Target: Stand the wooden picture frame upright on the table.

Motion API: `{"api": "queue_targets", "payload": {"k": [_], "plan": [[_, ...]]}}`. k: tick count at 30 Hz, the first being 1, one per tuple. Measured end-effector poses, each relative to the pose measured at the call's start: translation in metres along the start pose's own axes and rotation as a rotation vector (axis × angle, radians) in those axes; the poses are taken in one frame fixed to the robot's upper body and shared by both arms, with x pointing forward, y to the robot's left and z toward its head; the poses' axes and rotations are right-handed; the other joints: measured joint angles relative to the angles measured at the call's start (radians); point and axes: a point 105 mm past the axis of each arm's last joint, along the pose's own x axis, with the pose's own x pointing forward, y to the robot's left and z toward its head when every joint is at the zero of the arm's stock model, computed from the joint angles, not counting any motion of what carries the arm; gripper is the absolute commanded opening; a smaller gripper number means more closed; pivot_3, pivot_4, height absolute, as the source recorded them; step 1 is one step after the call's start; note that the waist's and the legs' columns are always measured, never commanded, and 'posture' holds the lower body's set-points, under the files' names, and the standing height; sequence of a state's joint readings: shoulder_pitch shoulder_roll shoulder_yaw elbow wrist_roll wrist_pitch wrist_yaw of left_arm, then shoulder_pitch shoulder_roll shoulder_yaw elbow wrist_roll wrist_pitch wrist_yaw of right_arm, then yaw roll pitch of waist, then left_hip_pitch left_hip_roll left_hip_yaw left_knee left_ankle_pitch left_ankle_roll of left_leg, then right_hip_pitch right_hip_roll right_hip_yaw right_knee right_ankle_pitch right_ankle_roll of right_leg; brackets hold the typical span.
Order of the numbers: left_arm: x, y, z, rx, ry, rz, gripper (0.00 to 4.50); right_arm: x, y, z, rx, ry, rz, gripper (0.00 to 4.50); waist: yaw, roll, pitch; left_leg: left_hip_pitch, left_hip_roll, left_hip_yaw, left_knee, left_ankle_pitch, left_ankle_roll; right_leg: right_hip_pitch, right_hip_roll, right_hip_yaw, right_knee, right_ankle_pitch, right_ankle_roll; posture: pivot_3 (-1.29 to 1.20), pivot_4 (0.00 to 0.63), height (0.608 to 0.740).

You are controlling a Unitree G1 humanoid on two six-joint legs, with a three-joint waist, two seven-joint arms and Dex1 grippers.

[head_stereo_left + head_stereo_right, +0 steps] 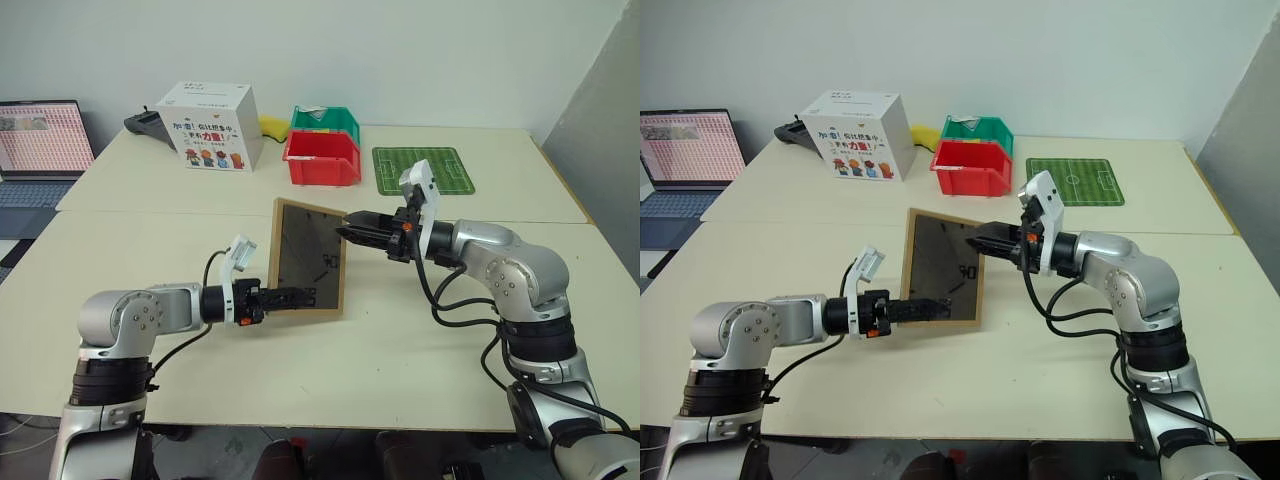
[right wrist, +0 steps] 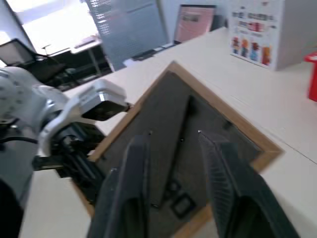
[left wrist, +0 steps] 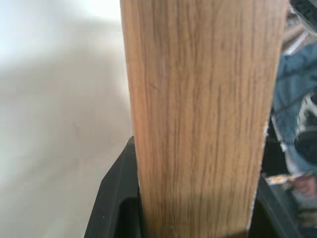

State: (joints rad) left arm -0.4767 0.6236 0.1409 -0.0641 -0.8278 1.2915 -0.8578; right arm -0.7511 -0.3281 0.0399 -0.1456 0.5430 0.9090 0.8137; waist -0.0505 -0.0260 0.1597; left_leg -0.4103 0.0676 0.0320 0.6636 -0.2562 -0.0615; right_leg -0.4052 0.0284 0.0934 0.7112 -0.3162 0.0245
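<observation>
The left fingers grip the lower edge of the frame; the right fingers, a little open, are clear of its right edge

An office or lab-like workroom with plain white walls. Large pale beige flat-topped tables stand pushed together. An open laptop with a lit screen sits at one side. Red and green plastic storage bins sit beside a white printed cardboard box.
</observation>
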Motion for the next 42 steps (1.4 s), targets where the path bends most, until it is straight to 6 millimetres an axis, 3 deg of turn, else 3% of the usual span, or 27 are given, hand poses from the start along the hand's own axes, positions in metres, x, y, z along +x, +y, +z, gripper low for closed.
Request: {"api": "queue_targets", "payload": {"k": [6,10,15,20,22,25,30,32,34,36,39,42], "plan": [[-0.003,-0.009,0.010,0.069,0.011,-0.056,1.21,0.013,-0.001,-0.009,0.069,0.020,0.048,3.52,-0.002,0.000,0.000,-0.004,0.000,-0.001,0.000,0.000,0.000,-0.003,0.000,-0.001,0.000,0.000,0.000,0.00,0.150,0.740],[-0.010,-0.008,0.014,0.088,0.015,-0.034,1.21,0.029,0.006,0.000,0.040,-0.003,0.082,4.38,-0.007,0.000,0.001,-0.006,0.000,-0.001,0.000,0.000,0.000,-0.006,0.000,-0.001,0.000,0.000,0.000,0.00,0.150,0.740],[-0.011,-0.008,0.013,0.089,0.018,-0.034,1.21,0.045,0.020,0.009,0.035,-0.041,0.139,4.44,-0.006,0.000,0.001,-0.007,0.000,-0.001,0.001,0.000,0.000,-0.006,-0.001,-0.001,0.000,0.000,0.000,0.00,0.150,0.740],[-0.012,-0.013,0.010,0.082,0.026,-0.064,1.21,0.040,0.042,0.012,0.070,-0.046,0.249,4.44,-0.004,0.000,0.001,-0.007,0.000,-0.001,0.001,0.000,0.000,-0.006,-0.001,-0.002,0.000,0.000,0.000,0.00,0.150,0.740],[-0.012,-0.016,0.006,0.073,0.040,-0.081,1.21,0.029,0.053,0.009,0.099,-0.029,0.322,4.44,-0.004,0.000,0.001,-0.007,0.000,-0.001,0.001,0.000,0.000,-0.005,-0.001,-0.002,0.000,0.000,0.000,0.00,0.150,0.740],[-0.014,-0.016,0.000,0.044,0.055,-0.087,1.21,0.013,0.054,0.004,0.148,0.007,0.352,4.44,-0.004,0.000,0.001,-0.007,-0.001,-0.001,0.001,0.000,0.001,-0.005,-0.002,-0.002,0.000,0.000,0.000,0.00,0.150,0.740],[-0.016,-0.019,-0.011,-0.005,0.089,-0.103,1.21,-0.026,0.030,-0.009,0.155,0.063,0.214,4.44,-0.003,-0.001,0.001,-0.007,-0.002,-0.003,0.001,0.000,0.001,-0.005,-0.002,-0.003,0.000,-0.001,0.000,0.00,0.150,0.740],[-0.016,-0.024,-0.011,-0.043,0.088,-0.136,1.21,-0.045,0.012,-0.022,0.054,0.097,0.070,4.44,-0.001,-0.001,0.002,-0.008,-0.002,-0.003,0.001,0.000,0.001,-0.005,-0.002,-0.003,-0.001,-0.001,0.001,0.00,0.150,0.740],[-0.017,-0.028,-0.011,-0.087,0.080,-0.162,1.21,-0.065,-0.009,-0.032,-0.193,0.141,-0.094,4.44,0.001,-0.002,0.002,-0.008,-0.003,-0.003,0.001,0.000,0.002,-0.005,-0.003,-0.003,-0.001,-0.002,0.002,0.00,0.150,0.740],[-0.019,-0.028,-0.009,-0.158,0.068,-0.178,1.21,-0.082,-0.026,-0.040,-0.579,0.208,-0.204,4.44,0.000,-0.004,0.003,-0.007,-0.003,-0.002,0.001,0.000,0.002,-0.005,-0.003,-0.003,-0.001,-0.003,0.003,0.00,0.150,0.740],[-0.018,-0.033,0.002,-0.232,0.046,-0.229,1.21,-0.087,-0.035,-0.041,-1.163,0.227,-0.247,4.44,-0.011,-0.007,0.006,-0.006,-0.003,-0.001,0.001,0.000,0.001,-0.005,-0.003,-0.003,0.002,-0.002,0.002,0.00,0.150,0.740],[-0.016,-0.036,0.007,-0.260,0.027,-0.265,1.21,-0.075,-0.029,-0.029,-1.608,0.122,-0.233,4.44,-0.022,-0.007,0.007,-0.005,-0.003,0.001,0.001,0.003,-0.003,-0.006,-0.003,-0.001,0.004,-0.002,0.002,0.00,0.150,0.740]]}}
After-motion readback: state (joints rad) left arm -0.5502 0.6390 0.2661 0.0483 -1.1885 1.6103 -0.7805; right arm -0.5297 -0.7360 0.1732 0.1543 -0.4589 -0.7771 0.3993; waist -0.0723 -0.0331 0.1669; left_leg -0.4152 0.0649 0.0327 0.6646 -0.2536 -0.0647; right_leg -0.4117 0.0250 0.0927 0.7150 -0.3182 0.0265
